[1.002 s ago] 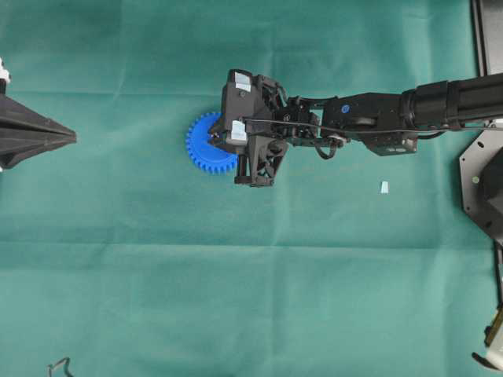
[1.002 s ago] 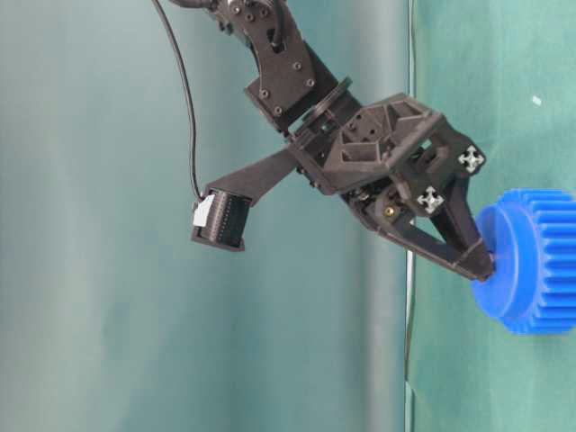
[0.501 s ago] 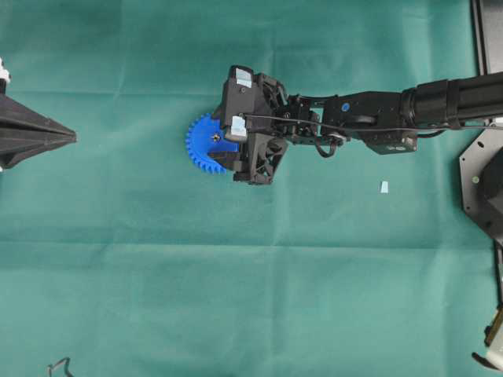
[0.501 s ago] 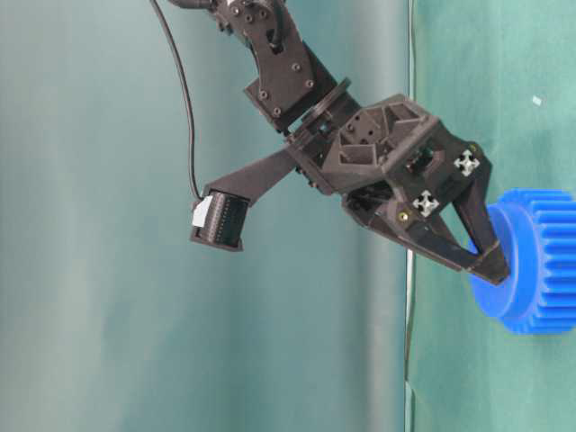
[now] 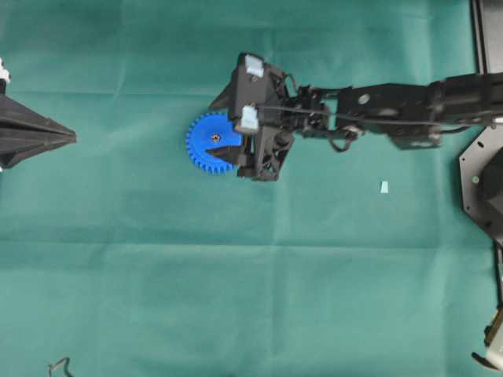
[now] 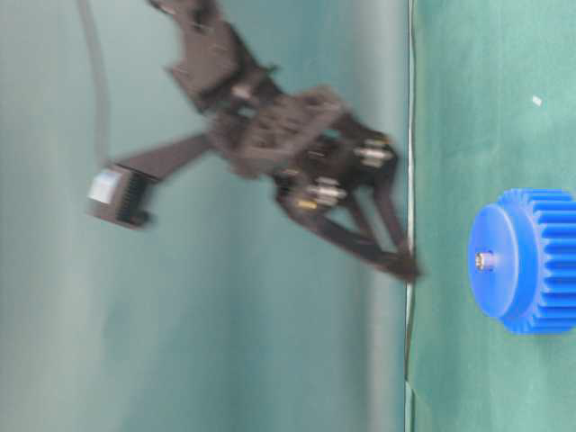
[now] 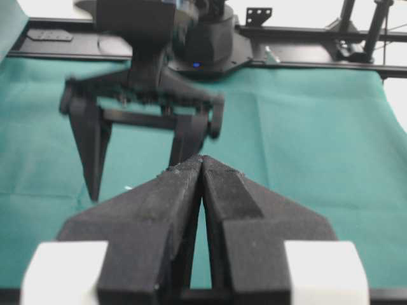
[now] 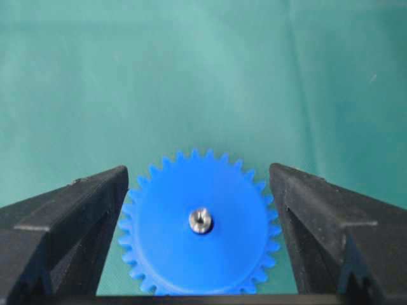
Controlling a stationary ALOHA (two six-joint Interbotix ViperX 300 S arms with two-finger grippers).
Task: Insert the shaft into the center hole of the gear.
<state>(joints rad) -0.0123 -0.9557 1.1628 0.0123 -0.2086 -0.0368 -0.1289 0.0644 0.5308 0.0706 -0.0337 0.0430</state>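
Observation:
The blue gear (image 5: pixel 206 149) lies flat on the green cloth. The silvery shaft (image 8: pixel 201 220) stands in its center hole (image 8: pixel 209 223), showing only a shiny end (image 6: pixel 483 261). My right gripper (image 8: pixel 198 175) hangs open above the gear (image 8: pixel 191 254), one finger on each side, touching neither gear nor shaft. In the table-level view the right gripper (image 6: pixel 405 265) is blurred and well clear of the gear (image 6: pixel 531 261). My left gripper (image 5: pixel 72 137) rests at the far left, shut and empty, its tips (image 7: pixel 201 160) pressed together.
A small pale blue scrap (image 5: pixel 384 187) lies on the cloth just below the right arm in the overhead view. Black base plates (image 5: pixel 479 184) sit along the right edge. A bent wire (image 5: pixel 59 365) lies at the bottom left corner.
My right gripper opened, let go of the shaft and drew back from the gear. The shaft stays in the hole. The left arm has not moved.

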